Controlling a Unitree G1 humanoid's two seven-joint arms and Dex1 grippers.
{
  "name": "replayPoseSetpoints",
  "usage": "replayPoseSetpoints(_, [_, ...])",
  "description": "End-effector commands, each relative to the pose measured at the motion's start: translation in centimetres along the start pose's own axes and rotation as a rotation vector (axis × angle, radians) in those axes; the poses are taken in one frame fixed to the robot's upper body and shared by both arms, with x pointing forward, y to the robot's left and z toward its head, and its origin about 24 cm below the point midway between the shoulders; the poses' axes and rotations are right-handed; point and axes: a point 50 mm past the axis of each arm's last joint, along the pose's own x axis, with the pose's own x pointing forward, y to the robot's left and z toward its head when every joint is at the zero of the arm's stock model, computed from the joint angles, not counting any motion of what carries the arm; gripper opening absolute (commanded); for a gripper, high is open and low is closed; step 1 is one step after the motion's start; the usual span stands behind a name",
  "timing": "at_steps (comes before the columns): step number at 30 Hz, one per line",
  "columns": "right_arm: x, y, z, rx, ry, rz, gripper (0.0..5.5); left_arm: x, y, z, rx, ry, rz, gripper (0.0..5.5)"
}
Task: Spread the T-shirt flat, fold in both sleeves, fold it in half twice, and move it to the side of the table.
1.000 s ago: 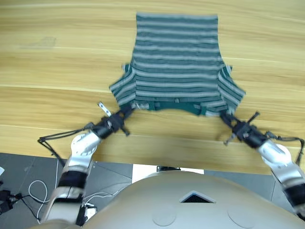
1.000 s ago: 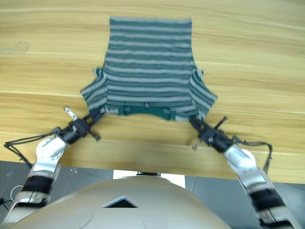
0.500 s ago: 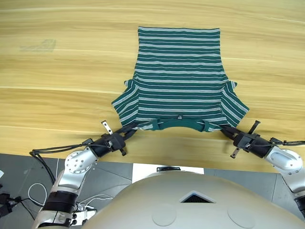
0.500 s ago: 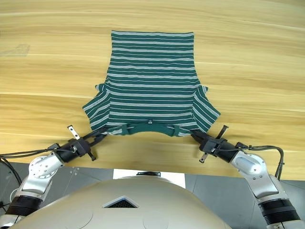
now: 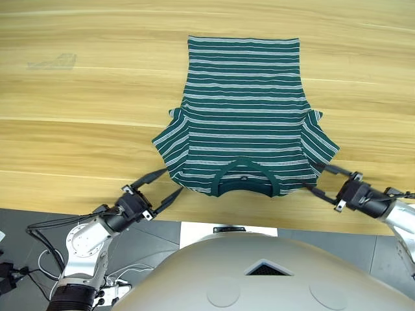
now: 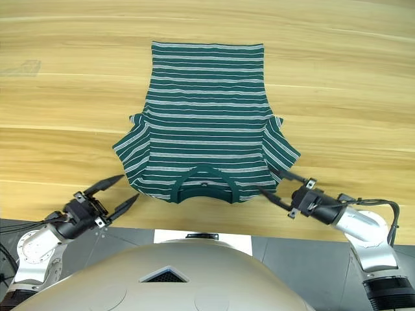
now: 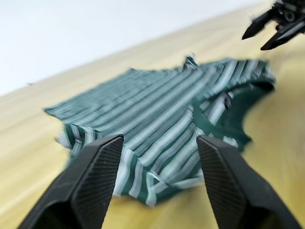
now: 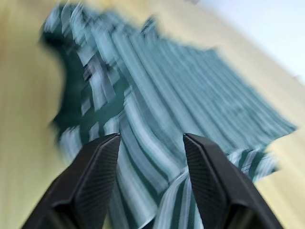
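Green striped T-shirt is lying on the wooden bench, collar end toward the robot and close to the near edge, hem pointing away. The sleeves stick out a bit on both sides, slightly crumpled. The left claw is spread wide open just beside the shirt's left shoulder corner, gripping nothing. The right claw is open too, tips right at the right shoulder corner, can't tell if they touch the cloth.

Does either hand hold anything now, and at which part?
Nothing is held. The left hand and right hand are both open at the near shoulders of the dark green striped fabric T-shirt.
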Motion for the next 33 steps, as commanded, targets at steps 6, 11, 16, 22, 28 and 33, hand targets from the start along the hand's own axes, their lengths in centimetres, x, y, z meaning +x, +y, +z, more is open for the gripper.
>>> replayPoseSetpoints(6, [10.7,0.2,-1.8,0.068,-0.031,-0.091,2.44,10.3,5.7,-2.8,-0.102,0.109,0.320,2.95])
replayPoseSetpoints(11, [13.0,0.5,-1.3,0.079,-0.093,-0.185,2.44,8.7,6.3,-3.5,0.184,0.219,0.305,2.95])
replayPoseSetpoints(16, [11.9,-0.6,-2.3,0.083,-0.075,-0.298,2.44,6.2,7.9,-1.9,0.445,0.132,0.478,2.95])
replayPoseSetpoints(22, [11.3,-1.1,-2.2,0.061,-0.075,-0.306,2.44,1.1,7.1,-1.1,0.824,0.318,0.401,2.95])
replayPoseSetpoints(28, [11.2,-2.8,-0.9,0.015,-0.105,-0.332,2.44,-1.2,3.4,-1.2,1.109,0.542,-0.064,2.95])
replayPoseSetpoints(33, [11.2,-3.5,0.2,-0.012,-0.134,-0.335,2.44,-0.4,1.9,-1.7,1.083,0.557,-0.278,2.95])
